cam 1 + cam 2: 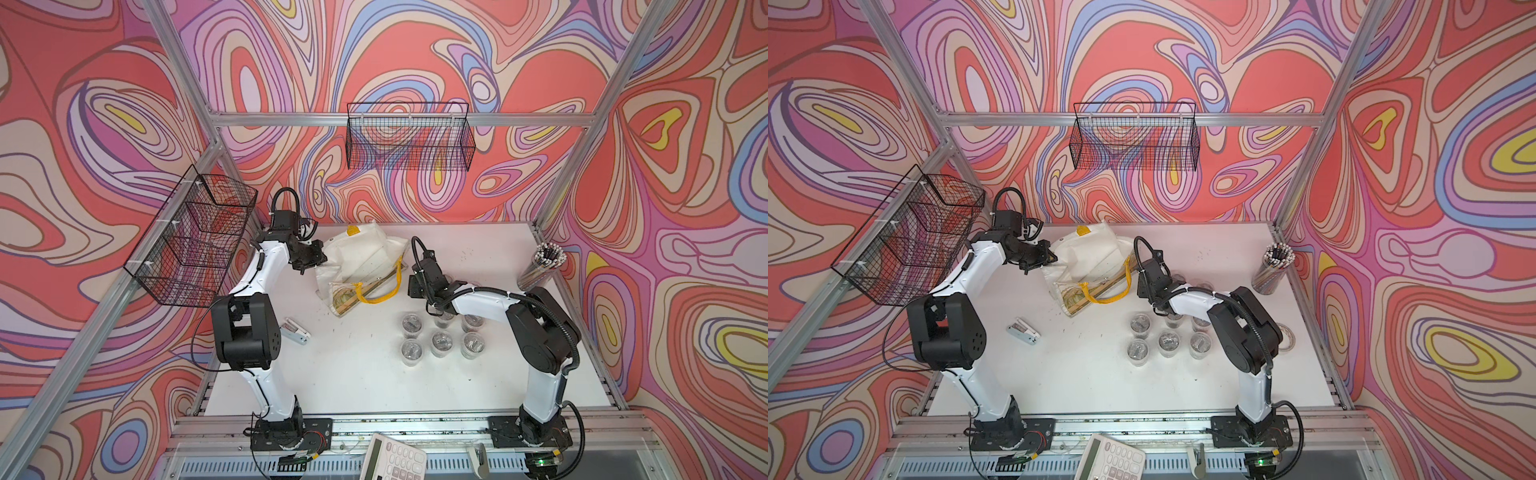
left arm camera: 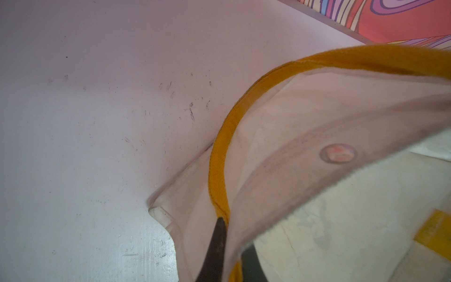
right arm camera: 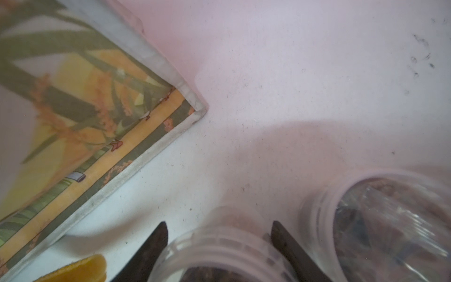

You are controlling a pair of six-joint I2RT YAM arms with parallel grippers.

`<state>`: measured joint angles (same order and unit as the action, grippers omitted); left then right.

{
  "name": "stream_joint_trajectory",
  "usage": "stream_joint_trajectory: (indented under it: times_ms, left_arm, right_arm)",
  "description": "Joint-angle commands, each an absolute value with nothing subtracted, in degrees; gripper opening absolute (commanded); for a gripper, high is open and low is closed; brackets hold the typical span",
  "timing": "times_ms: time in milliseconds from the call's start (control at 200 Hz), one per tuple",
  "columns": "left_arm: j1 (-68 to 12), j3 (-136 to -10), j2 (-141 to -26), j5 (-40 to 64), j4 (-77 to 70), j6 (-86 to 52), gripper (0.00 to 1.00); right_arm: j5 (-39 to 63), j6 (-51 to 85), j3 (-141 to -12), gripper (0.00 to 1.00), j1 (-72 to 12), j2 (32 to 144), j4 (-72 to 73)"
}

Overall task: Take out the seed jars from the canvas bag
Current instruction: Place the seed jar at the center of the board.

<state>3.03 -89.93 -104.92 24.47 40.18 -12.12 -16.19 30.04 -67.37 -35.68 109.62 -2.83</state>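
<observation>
Gripping round clear jar (image 3: 219,246), limp canvas bag (image 1: 361,253)

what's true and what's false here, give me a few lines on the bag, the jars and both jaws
The jaws of the left gripper pinch the rim of the canvas bag. True.
The jaws of the right gripper are empty. False: they hold a seed jar.
Other seed jars stand on the table outside the bag. True.
The pencil cup lies tipped beside the bag. False: it stands at the table's right edge.
</observation>
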Motion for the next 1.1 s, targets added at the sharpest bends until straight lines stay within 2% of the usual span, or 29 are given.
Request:
stream_joint_trajectory:
  times_ms: [0,361,411,501,611,646,681,716,766,776,1097]
  left_arm:
    - [3.47,-88.37,-105.03,24.43,41.75,-12.39,0.00]
    - [3.43,-87.80,-104.20,24.59,41.13,-12.66,0.00]
    - [3.46,-87.79,-104.08,24.63,41.13,-12.66,0.01]
    - [3.49,-87.50,-103.56,24.70,40.84,-12.79,0.08]
    - [3.52,-86.61,-101.92,25.15,39.46,-13.10,0.21]
    - [3.52,-86.50,-101.29,25.46,39.17,-13.06,0.30]
    - [3.52,-86.21,-100.45,25.72,38.58,-13.18,0.42]
    - [3.57,-85.62,-99.08,25.57,37.50,-13.42,0.61]
    - [3.53,-84.70,-96.91,25.12,35.88,-13.75,0.96]
    - [3.52,-84.57,-96.41,24.94,35.58,-13.79,0.99]
    - [3.52,-77.35,-76.70,17.46,25.22,-15.99,1.00]
  right_arm:
    - [-15.18,31.38,-66.75,0.52,-35.34,111.09,-0.13]
    - [-13.97,33.26,-66.98,0.60,-35.07,112.86,-0.09]
    - [-13.92,33.38,-66.95,0.65,-35.01,112.59,-0.09]
    - [-13.93,33.14,-67.07,0.80,-34.89,110.95,-0.35]
    - [-15.15,32.48,-67.41,0.92,-34.89,107.56,-1.33]
    - [-15.69,32.27,-67.49,0.95,-34.94,106.17,-1.53]
    - [-16.14,31.91,-67.57,0.98,-34.89,104.85,-1.67]
    - [-16.60,31.50,-67.70,0.98,-34.90,103.56,-1.95]
    - [-16.92,30.79,-68.20,0.98,-34.90,101.87,-2.69]
    - [-17.08,30.66,-68.27,0.98,-34.89,101.56,-2.82]
    - [-21.61,26.32,-66.85,0.98,-32.43,86.86,-7.90]
